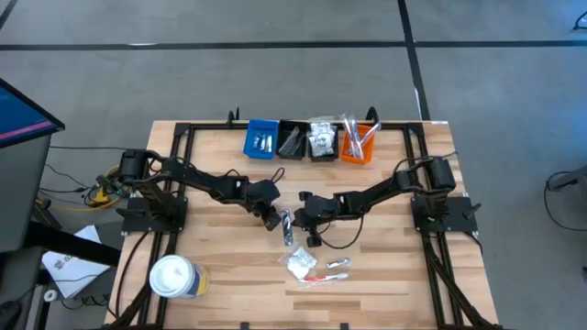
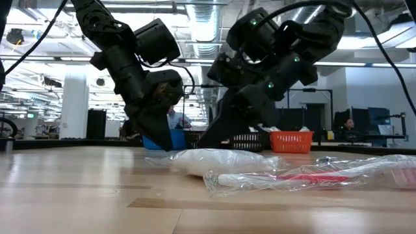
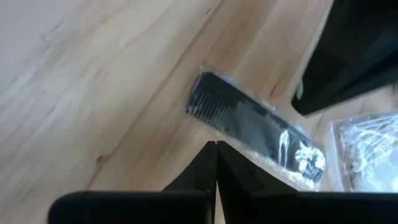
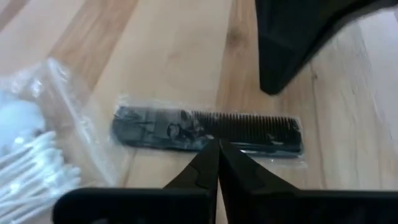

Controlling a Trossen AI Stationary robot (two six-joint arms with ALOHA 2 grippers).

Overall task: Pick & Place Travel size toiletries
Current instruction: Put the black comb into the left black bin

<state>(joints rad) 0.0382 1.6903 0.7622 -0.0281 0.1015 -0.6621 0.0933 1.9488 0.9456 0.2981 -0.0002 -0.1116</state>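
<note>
A black comb in a clear wrapper [image 1: 287, 227] lies flat on the table between my two grippers. My left gripper [image 1: 271, 218] is shut, its tips at the comb's [image 3: 249, 127] long edge near the middle. My right gripper [image 1: 310, 223] is shut too, its tips over the opposite long edge of the comb [image 4: 205, 130]. A clear bag of cotton swabs [image 1: 301, 264], a red toothbrush in a wrapper [image 1: 321, 277] and a small clear sachet [image 1: 339, 264] lie flat nearer the table's near edge. My left gripper [image 3: 216, 146] has its shut fingertips at the wrapper's long edge [image 3: 233, 148], coming from above at a slant; I cannot tell whether they touch it. My right gripper [image 4: 217, 143] has its shut fingertips over the comb's long edge [image 4: 214, 138], near the middle; I cannot tell whether they touch it.
At the far edge stands a row of small bins: blue [image 1: 261, 139], two black [image 1: 292, 142], orange [image 1: 358, 142], each holding items. A white tub with a yellow label [image 1: 174, 278] lies at the near left corner. Bare wood lies to the right of the comb.
</note>
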